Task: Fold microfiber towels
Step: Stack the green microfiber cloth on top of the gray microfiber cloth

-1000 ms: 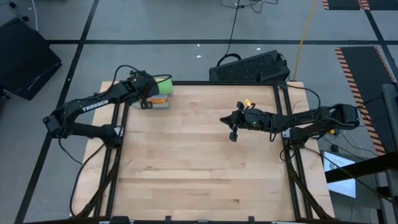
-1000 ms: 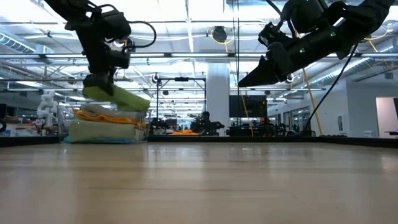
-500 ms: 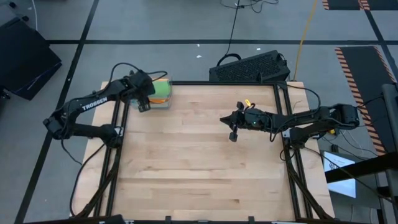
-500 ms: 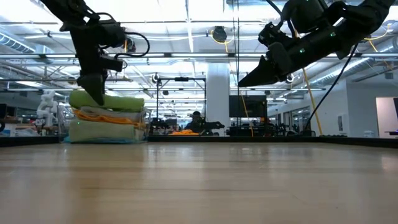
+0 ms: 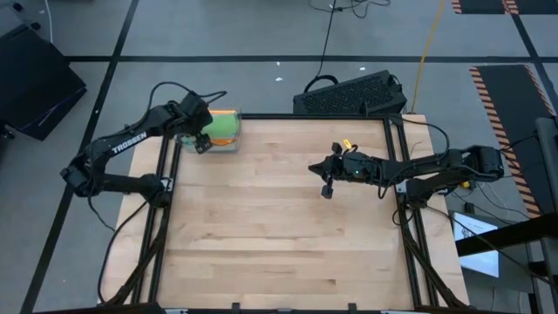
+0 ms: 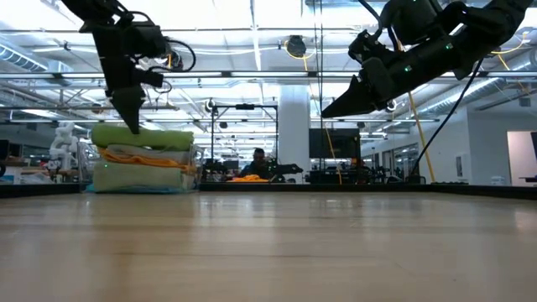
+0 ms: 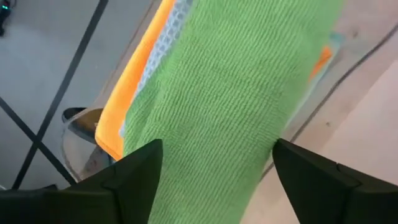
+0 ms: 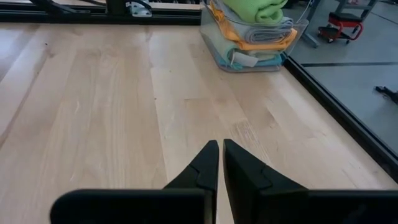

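Six folded microfiber towels (image 5: 225,129) stacked upper left for tidiness, left gripper (image 5: 200,145) open above, right gripper (image 5: 327,188) closed mid-tabletop.

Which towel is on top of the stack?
The bright green towel; it lies folded above the orange towel and the paler ones.

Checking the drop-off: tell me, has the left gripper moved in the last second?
Yes. The left gripper has let go of the bright green towel and shifted sideways over the stack, now open just above it.
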{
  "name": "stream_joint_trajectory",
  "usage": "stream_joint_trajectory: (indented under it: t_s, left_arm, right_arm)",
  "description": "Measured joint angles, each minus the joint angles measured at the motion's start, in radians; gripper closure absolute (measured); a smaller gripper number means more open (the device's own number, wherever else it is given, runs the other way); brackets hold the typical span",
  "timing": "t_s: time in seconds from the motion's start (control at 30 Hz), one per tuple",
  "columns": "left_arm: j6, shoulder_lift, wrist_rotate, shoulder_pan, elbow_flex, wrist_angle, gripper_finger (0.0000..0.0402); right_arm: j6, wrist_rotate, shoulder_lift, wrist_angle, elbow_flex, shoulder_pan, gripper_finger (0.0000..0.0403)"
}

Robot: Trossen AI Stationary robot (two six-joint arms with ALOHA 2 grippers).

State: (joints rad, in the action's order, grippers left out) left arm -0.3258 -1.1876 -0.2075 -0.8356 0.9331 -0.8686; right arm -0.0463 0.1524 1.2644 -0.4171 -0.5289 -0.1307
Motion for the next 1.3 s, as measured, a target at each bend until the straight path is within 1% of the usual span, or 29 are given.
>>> stream_joint_trajectory:
  t_s: [0.17,0.27,0.3,0.37,0.4,0.47,0.57,0.63,0.77,0.83,0.9,1.0,1.07,1.17,1.3]
  left_arm:
    - [0.006,0.03,0.002,0.0,0.047,-0.03,0.0079]
    - [0.038,0.065,0.017,0.01,0.078,-0.042,0.0077]
    - [0.055,0.078,0.047,0.017,0.083,-0.037,0.0079]
    - [0.099,0.103,0.148,0.035,0.08,0.007,0.0092]
    - [0.117,0.112,0.187,0.047,0.07,0.038,0.0104]
    - [0.144,0.115,0.194,0.075,0.03,0.099,0.0136]
    - [0.14,0.088,0.09,0.092,-0.05,0.187,0.0203]
    - [0.126,0.064,0.046,0.084,-0.09,0.237,0.0252]
    - [0.125,0.02,0.033,0.052,-0.136,0.337,0.0337]
    - [0.118,-0.005,0.033,0.034,-0.146,0.368,0.0369]
    - [0.11,-0.035,0.036,0.013,-0.151,0.378,0.0391]
    - [0.118,-0.09,0.065,-0.02,-0.152,0.403,0.0394]
    - [0.126,-0.131,0.081,-0.032,-0.152,0.419,0.0382]
    - [0.124,-0.182,0.074,-0.039,-0.152,0.439,0.0359]
    - [0.114,-0.183,0.07,-0.038,-0.152,0.439,0.0343]
  right_arm:
    - [0.0,0.0,0.0,0.0,0.0,0.0,0.0385]
    - [0.001,0.0,0.0,0.0,0.0,0.0,0.0385]
    - [0.003,0.0,0.0,0.0,0.0,0.0,0.0385]
    - [0.003,0.0,0.0,-0.002,0.0,0.0,0.0385]
    - [0.003,0.0,0.0,-0.002,0.0,0.0,0.0385]
    - [0.003,0.0,0.0,-0.004,0.0,0.0,0.0385]
    - [0.0,0.0,0.0,-0.005,0.0,0.0,0.0385]
    - [0.0,0.0,0.0,-0.004,0.0,0.0,0.0385]
    - [0.0,0.0,0.0,-0.003,0.0,0.0,0.0385]
    - [0.0,0.0,0.0,-0.003,0.0,0.0,0.0385]
    - [0.0,0.0,0.0,-0.005,0.0,0.0,0.0385]
    - [0.0,0.0,0.0,-0.005,0.0,0.0,0.0385]
    - [0.0,0.0,0.0,-0.005,0.0,0.0,0.0385]
    - [0.0,0.0,0.0,-0.004,0.0,0.0,0.0385]
    - [0.0,0.0,0.0,0.007,0.0,0.0,0.0385]
